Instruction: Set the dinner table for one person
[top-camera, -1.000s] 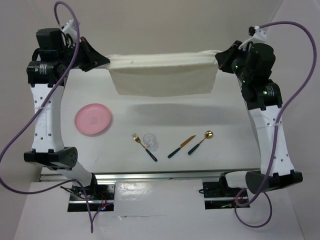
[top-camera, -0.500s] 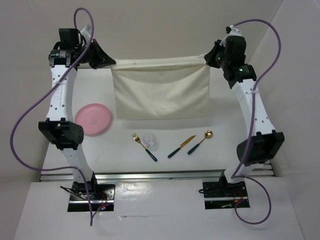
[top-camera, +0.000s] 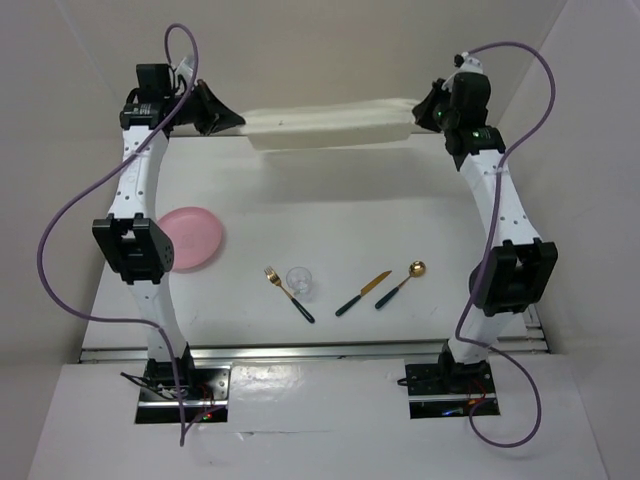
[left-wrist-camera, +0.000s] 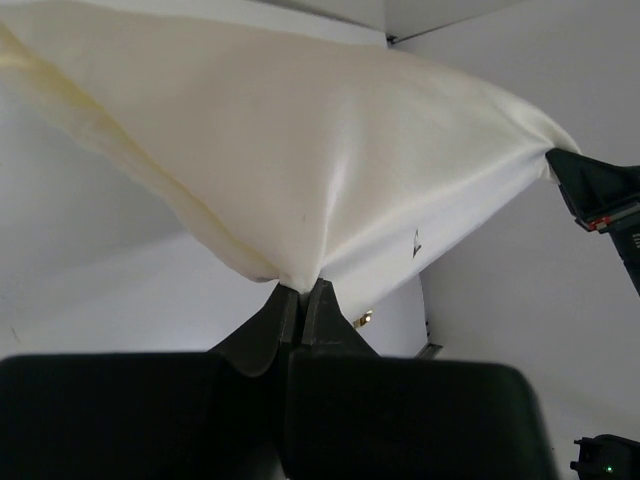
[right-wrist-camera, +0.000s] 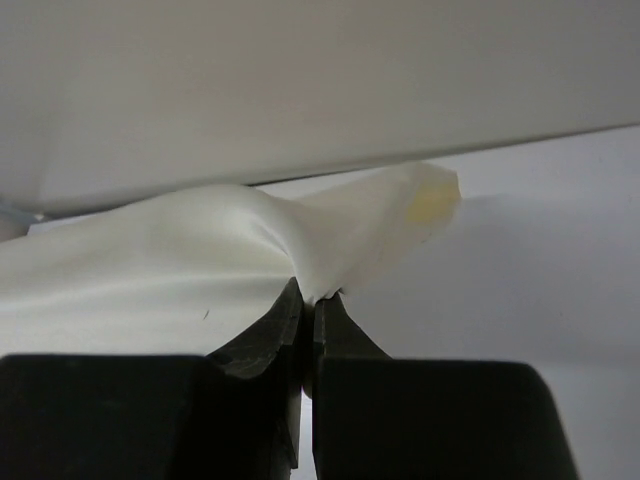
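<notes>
A cream cloth is stretched between my two grippers at the far side of the glossy white dinner table. My left gripper is shut on its left corner, and the cloth fans out from that grip in the left wrist view. My right gripper is shut on its right corner, where the cloth bunches in the right wrist view. A pink plate lies at the left. A gold fork, a clear glass, a knife and a gold spoon lie near the front.
White walls enclose the table at the back and both sides. A metal rail runs along the near edge by the arm bases. The purple cables loop beside each arm.
Both arms have stretched out toward the far edge. The cloth, hanging down as a broad sheet before, now shows as a narrow band, carried farther back.
</notes>
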